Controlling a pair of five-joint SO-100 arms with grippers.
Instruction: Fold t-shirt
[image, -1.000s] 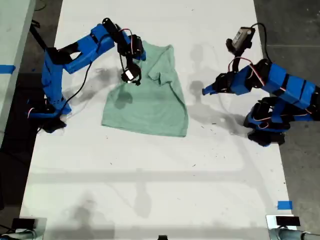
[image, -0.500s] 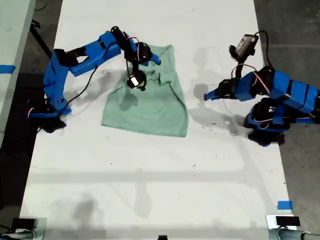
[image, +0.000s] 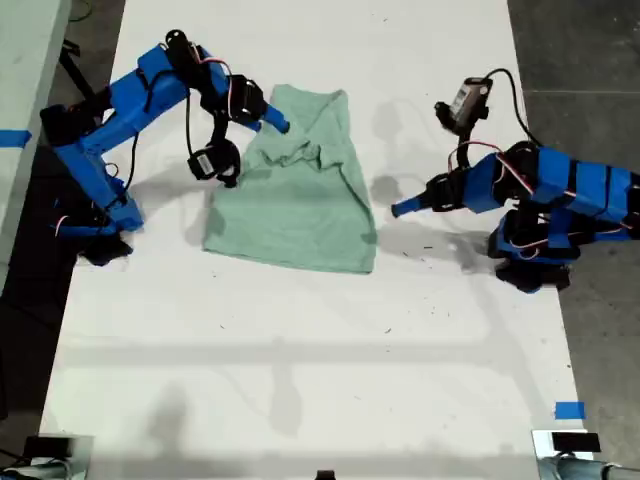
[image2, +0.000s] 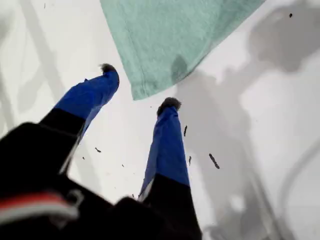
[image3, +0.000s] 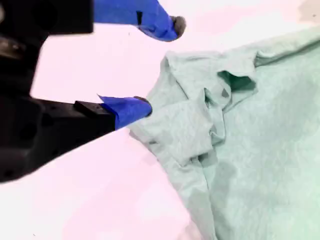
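The pale mint-green short-sleeved cloth t-shirt (image: 300, 190) lies on the white surface (image: 330, 350), in the far half of the exterior view and a little left of centre. It is partly folded: its near part lies flat with a straight hem, while the far part is bunched into loose creases and overlapping folds. In the second wrist view those rumpled folds (image3: 210, 120) sit close beside the blue fingertips.

My second gripper (image3: 160, 65) hangs at the exterior view's left edge of the t-shirt, on the blue arm based at that view's left. Its jaws stand wide apart with nothing between them; one blue fingertip (image3: 131, 107) is just beside the bunched cloth edge, and whether it touches cannot be told. In the exterior view this gripper (image: 262, 120) shows near the shirt's far left corner.

My first gripper (image2: 137, 87) belongs to the blue arm at the exterior view's right, and points towards the shirt's right side (image: 400, 207). Its jaws are spread open and empty, above bare surface, with a corner of the t-shirt (image2: 170, 45) just beyond the fingertips and apart from them.
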